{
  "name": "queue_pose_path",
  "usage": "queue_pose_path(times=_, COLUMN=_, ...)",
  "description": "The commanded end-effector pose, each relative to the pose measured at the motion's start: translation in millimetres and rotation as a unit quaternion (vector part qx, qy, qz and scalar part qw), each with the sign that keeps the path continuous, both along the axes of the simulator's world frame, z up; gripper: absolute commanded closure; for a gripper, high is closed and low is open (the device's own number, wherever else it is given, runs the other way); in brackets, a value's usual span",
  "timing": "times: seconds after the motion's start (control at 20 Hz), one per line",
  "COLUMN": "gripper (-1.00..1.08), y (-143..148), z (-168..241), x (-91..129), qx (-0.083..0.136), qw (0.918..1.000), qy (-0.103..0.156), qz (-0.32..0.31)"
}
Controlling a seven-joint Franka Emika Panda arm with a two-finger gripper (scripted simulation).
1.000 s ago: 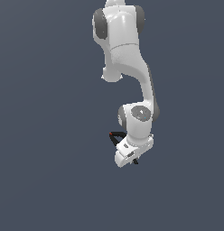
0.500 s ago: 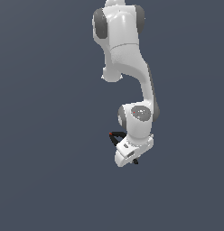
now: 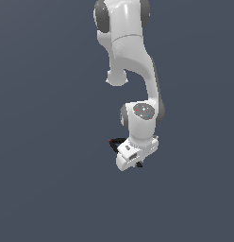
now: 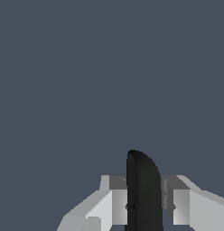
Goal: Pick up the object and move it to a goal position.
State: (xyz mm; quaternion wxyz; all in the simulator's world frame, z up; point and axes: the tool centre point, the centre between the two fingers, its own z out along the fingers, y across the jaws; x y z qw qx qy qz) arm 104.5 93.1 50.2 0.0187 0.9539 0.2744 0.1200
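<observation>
The white tool point(image 4: 143, 206) is gripping the black spring clamp point(image 4: 142, 189), its two fingers point(image 4: 114, 205) pressing in on either side of the dark body so that no gap is showing between pad and clamp in the wrist view. In the exterior view the tool point(image 3: 130, 158) is pointing down at the end of the Panda arm point(image 3: 133, 71), with a part of the clamp point(image 3: 118, 142) and its tiny red tip jutting out just beside the tool on the exterior view's left, and a sliver of black poking out below. Whether the clamp is resting on the flat grey surface or already clear of it cannot be told from either view. No goal marker is showing in either picture. Judging from this, the carry is the step in hand, and doing it well is likely meaning keeping the squeeze steady on a narrow, smooth body, moving evenly without jerks, and watching that the off-centre handles are not twisting the clamp out between the pads.
</observation>
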Motion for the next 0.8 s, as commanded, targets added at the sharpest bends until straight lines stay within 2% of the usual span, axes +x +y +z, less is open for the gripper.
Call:
queue_pose_path(times=0.0, gripper=1.08, y=-8, z=17, x=-2, qx=0.0, qw=1.0, qy=-0.002, qz=0.0)
queue_pose_path(times=0.25, gripper=1.08, y=-30, z=57, x=-12, qx=-0.001, qw=1.0, qy=-0.002, qz=0.0)
queue_pose_path(times=0.75, gripper=1.08, y=-84, z=162, x=-35, qx=-0.001, qw=1.0, qy=-0.003, qz=0.001)
